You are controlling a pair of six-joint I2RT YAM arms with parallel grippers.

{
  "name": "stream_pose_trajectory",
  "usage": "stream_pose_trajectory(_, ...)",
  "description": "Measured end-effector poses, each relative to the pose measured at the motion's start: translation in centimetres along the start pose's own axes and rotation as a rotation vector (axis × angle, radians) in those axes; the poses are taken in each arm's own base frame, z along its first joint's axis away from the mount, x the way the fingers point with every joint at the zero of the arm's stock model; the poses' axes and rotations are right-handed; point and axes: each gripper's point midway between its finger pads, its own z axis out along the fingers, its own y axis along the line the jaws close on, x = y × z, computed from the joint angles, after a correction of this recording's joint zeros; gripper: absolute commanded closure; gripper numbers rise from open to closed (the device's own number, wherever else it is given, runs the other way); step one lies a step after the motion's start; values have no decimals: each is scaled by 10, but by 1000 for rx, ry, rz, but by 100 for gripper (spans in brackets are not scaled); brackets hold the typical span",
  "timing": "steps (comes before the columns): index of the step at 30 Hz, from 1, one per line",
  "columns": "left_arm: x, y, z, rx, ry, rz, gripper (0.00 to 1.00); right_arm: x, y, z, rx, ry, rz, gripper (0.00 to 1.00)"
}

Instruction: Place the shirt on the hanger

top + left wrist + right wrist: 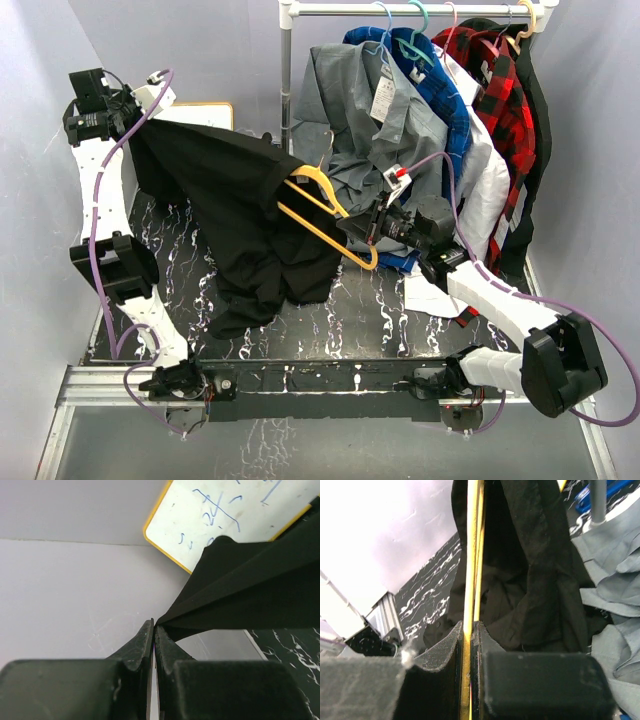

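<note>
The black shirt [235, 215] hangs stretched between my two arms above the marbled table. My left gripper [150, 112] at the far left is shut on a corner of the shirt [250, 585], pinched at the fingertips [150, 630]. My right gripper [352, 228] is shut on the yellow-orange hanger [325, 215]; the bar [471, 555] runs between the fingers. The hanger's left arm is inside the shirt [540, 570]; its hook [310, 178] and right end stick out. A small collar label shows.
A rail [420, 10] at the back holds a grey shirt [380, 120], blue, white and red plaid garments on teal and light-blue hangers. A yellow-framed whiteboard [205, 112] leans at the back left. An aluminium frame [330, 385] runs along the near edge.
</note>
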Motion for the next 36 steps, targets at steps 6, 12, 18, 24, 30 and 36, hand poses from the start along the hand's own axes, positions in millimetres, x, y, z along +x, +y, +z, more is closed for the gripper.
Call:
stream_pose_trajectory(6,7,-1,24,18,5,-51,64,17,3,5,-58,65,42,100)
stream_pose_trajectory(12,14,-51,25,122,12,-110,2,5,13,10,-118,15,44,100)
stream_pose_trajectory(18,-6,-86,-2,264,-25,-224,2,9,9,14,-128,3,74,100)
stream_pose_trajectory(24,-118,-111,-66,328,-159,-256,2,20,-1,14,-91,8,102,100)
stream_pose_trajectory(30,-225,-235,-144,555,-301,-181,2,29,-16,19,-21,19,109,100)
stream_pose_trajectory(36,-198,-286,-112,558,-146,-254,2,38,-26,21,35,38,116,100)
